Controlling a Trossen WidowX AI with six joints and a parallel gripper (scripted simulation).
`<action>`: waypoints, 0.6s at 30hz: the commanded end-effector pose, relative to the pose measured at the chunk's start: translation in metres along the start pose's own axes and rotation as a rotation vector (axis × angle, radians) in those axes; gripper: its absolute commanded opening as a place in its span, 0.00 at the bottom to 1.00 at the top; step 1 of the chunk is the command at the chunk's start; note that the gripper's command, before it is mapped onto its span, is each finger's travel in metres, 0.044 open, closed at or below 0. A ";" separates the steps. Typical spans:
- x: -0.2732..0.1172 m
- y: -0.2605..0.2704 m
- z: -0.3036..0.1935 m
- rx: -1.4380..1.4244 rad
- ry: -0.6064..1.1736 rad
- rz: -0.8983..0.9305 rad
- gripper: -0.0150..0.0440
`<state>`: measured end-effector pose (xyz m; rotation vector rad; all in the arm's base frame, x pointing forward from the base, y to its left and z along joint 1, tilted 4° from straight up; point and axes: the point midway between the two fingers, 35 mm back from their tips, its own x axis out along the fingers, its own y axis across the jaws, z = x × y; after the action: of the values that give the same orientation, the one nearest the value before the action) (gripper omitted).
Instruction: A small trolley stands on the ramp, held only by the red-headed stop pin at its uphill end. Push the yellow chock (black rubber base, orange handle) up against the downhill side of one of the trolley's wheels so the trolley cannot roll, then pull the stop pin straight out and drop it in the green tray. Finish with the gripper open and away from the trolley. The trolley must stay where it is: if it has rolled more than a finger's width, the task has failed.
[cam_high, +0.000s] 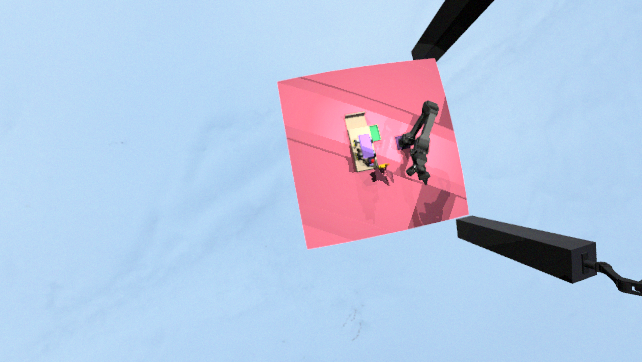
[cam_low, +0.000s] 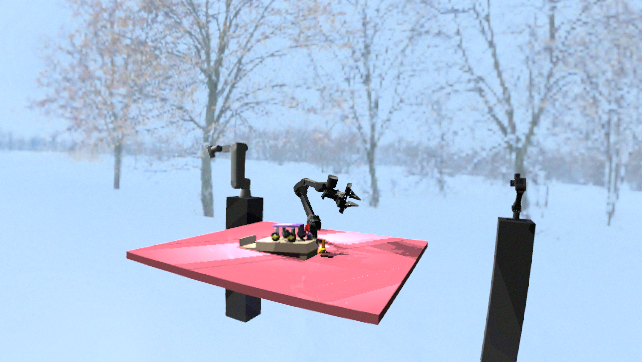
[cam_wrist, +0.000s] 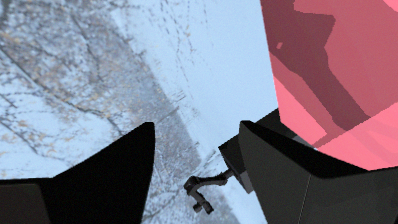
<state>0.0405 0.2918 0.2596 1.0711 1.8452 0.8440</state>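
Observation:
The trolley (cam_high: 366, 143) (cam_low: 288, 226), with a purple deck and dark wheels, stands on the beige ramp (cam_high: 355, 122) (cam_low: 280, 248). The red-headed stop pin (cam_high: 372, 161) (cam_low: 308, 228) is at the trolley's uphill end; its shaft is too small to make out. The yellow chock (cam_high: 383, 165) (cam_low: 322, 250) stands on the table just off the ramp's high end, away from the wheels. The green tray (cam_high: 375, 132) lies beside the ramp on the arm's side and is hidden in the exterior view. My gripper (cam_high: 418, 178) (cam_low: 359, 201) (cam_wrist: 197, 122) is partly open and empty, high above the table, to the side of the chock.
The arm's base stands on the pink table (cam_high: 325, 200) (cam_low: 320, 280), across the tray from the ramp. The ramp's low end has a raised end wall (cam_low: 247, 241). Dark pillars (cam_high: 520, 247) (cam_low: 515, 260) carrying other arms stand beyond the table edges.

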 end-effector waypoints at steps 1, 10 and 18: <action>0.000 -0.003 0.020 -0.144 -0.092 -0.054 0.58; -0.006 -0.020 0.059 -0.448 -0.227 -0.249 0.58; -0.019 -0.040 0.088 -0.715 -0.264 -0.484 0.58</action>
<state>0.1009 0.2775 0.2012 0.4018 1.3818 0.8977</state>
